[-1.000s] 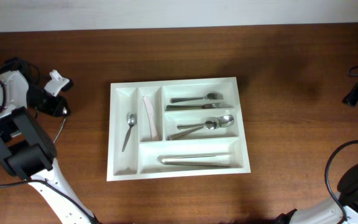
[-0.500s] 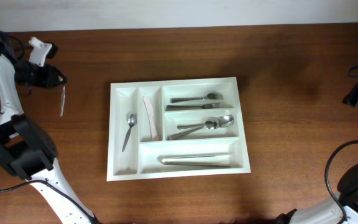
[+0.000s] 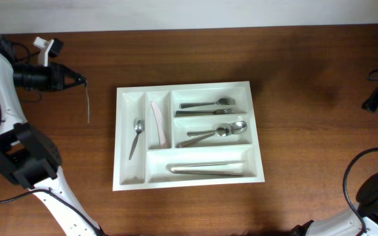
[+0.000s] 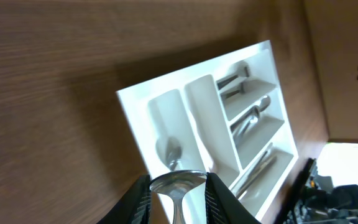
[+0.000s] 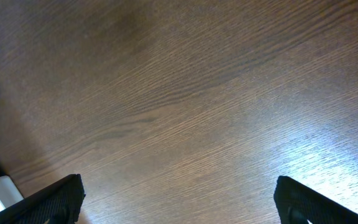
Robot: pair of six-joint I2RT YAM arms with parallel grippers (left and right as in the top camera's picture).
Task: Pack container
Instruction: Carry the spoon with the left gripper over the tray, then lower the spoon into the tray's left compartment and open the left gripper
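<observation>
Status left to right: left pincer (image 3: 76,80) sits at the upper left of the overhead frame, clamped on a spoon (image 3: 87,101). Wrist view shows the bowl pinched between the fingers (image 4: 140,200), and the handle trails toward the bottom of the overhead frame. It's over bare bench (image 3: 294,59), up and left of the container (image 3: 118,144) and clear of it, so nothing is lined up over a slot yet. Container lies flat mid-frame, slightly left of centre, already mostly loaded. Far-left narrow slot has a small spoon (image 3: 136,131), and the next narrow slot has a pale knife (image 3: 157,124). Of the wide slots, the top one holds forks (image 3: 209,105), the middle one a pair of spoons (image 3: 218,131), and the bottom one long pieces (image 3: 209,169) that I can't identify. Every compartment has something in it. Right pincer (image 5: 178,183) is off at the right edge, jaws wide apart, nothing between them, only bench grain under its camera. My read is that packing is nearly done. I see no other loose cutlery on the bench in the overhead view, so the held spoon looks like the last piece. Left to do: carry it across to the container, most likely the far-left slot or the middle wide one, set it down and release.
</observation>
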